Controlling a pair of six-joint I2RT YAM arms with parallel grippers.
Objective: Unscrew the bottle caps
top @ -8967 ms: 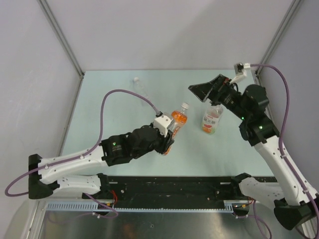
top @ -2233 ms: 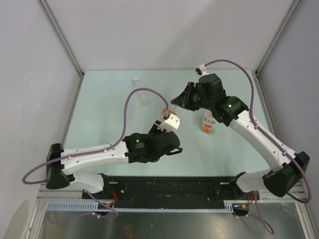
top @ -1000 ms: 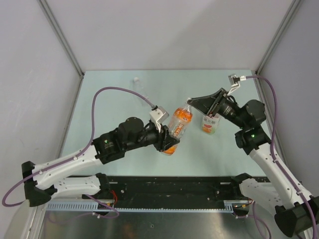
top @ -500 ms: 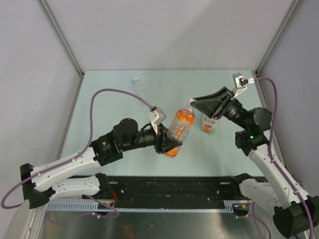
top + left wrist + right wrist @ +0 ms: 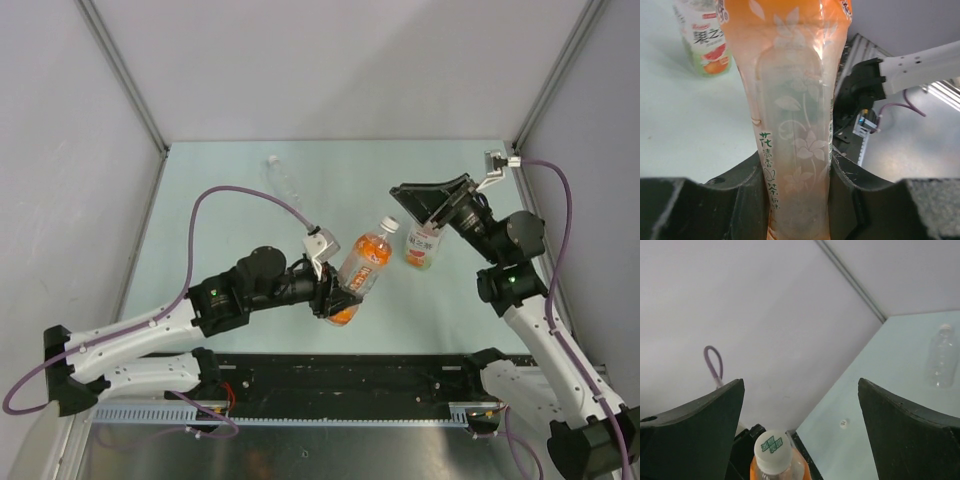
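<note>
**Left arm:** reaches from the near-left corner low across the pale green table (image 5: 200,215) toward centre, with the left gripper (image 5: 340,300) pointing right and slightly toward the near edge
**Left fingers** (image 5: 715,205): clamped on the lower body of the orange bottle (image 5: 362,265), one black pad on each side in the left wrist view
**Orange bottle:** tilted, base at the gripper, neck leaning toward the far right; its white cap (image 5: 390,224) is on the neck and carries a green mark on top in the right wrist view
**Right arm:** rises from the near-right corner, elbow high by the right wall, forearm angled in toward centre
**Right gripper** (image 5: 408,203): spread wide, holding nothing, just beside the cap; in the right wrist view the cap sits low between the two dark fingers (image 5: 695,435), apart from both
**White-labelled bottle** (image 5: 423,248): upright on the table, just right of the orange bottle's neck, under the right gripper
**Clear bottle** (image 5: 283,178): far-left part of the table, well apart from both arms
**Loose cap** (image 5: 843,423): small, white, alone on the table surface
**Edges:** grey walls (image 5: 300,70) close the left, far and right sides; a black rail (image 5: 350,372) runs along the near edge
**Room:** bare table shows between the orange bottle and the far wall, and left of the left forearm
</note>
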